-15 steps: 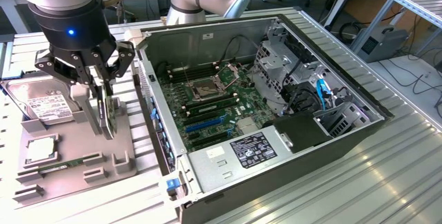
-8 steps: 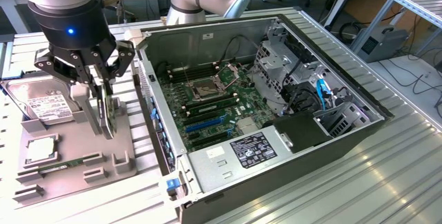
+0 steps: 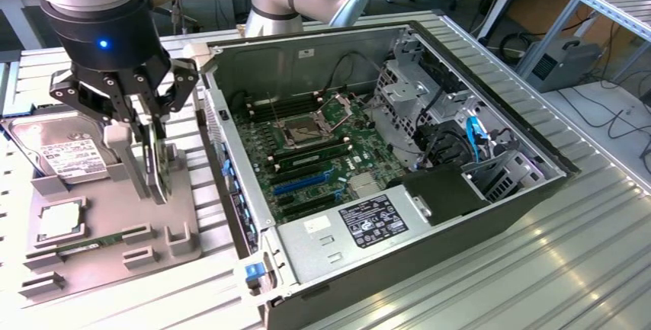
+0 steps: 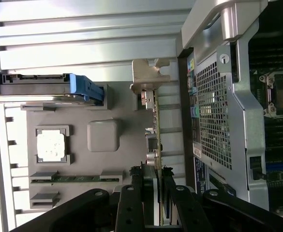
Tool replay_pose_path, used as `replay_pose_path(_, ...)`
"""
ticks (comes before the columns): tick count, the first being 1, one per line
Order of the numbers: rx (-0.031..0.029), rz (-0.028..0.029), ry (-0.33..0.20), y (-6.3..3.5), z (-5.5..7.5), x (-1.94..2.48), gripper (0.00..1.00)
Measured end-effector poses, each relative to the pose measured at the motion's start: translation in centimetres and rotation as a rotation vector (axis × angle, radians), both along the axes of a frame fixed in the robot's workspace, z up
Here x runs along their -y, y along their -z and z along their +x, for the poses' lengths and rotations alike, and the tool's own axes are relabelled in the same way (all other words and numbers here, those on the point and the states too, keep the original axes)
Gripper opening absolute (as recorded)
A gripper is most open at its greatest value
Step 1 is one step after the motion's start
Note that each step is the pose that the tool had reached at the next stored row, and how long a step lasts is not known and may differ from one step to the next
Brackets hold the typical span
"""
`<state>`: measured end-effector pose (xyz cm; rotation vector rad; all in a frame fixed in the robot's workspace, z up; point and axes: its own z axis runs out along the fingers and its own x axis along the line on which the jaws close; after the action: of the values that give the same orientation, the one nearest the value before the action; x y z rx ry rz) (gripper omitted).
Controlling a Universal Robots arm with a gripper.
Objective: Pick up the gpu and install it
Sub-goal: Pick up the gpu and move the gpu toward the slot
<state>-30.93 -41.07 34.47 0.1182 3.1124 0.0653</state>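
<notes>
**Exterior view.** The open computer case (image 3: 305,48) lies on its side with the motherboard (image 3: 315,155) exposed. Just beside its perforated end wall, on the exterior view's left, sits a grey holding tray (image 3: 112,193). The gripper (image 3: 142,136) hangs over the tray edge nearest the case. Its jaws are partly drawn in and clamp the gpu (image 3: 155,166) from both faces. The card stands on edge, roughly parallel to that case wall. Whether its lower edge is clear of the tray cannot be told. Farther from the case than the card lie a hard drive (image 3: 63,155), a processor (image 3: 59,222) and a memory stick (image 3: 87,245).

**Wrist view.** The gpu (image 4: 156,121) appears edge-on between the black fingers (image 4: 131,193) of the gripper (image 4: 153,186), which press on both sides. Its metal bracket (image 4: 150,77) is at the far end. The card runs alongside the case (image 4: 218,111) wall, over the tray (image 4: 126,159). The processor (image 4: 51,145) and hard drive (image 4: 44,84) lie farther from the case.
</notes>
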Motion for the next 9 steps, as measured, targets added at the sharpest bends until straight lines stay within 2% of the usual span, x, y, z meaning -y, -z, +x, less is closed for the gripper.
replay_pose_path(9, 0.0, 0.0001, 0.0, -0.23, 0.0, 0.0, 0.27)
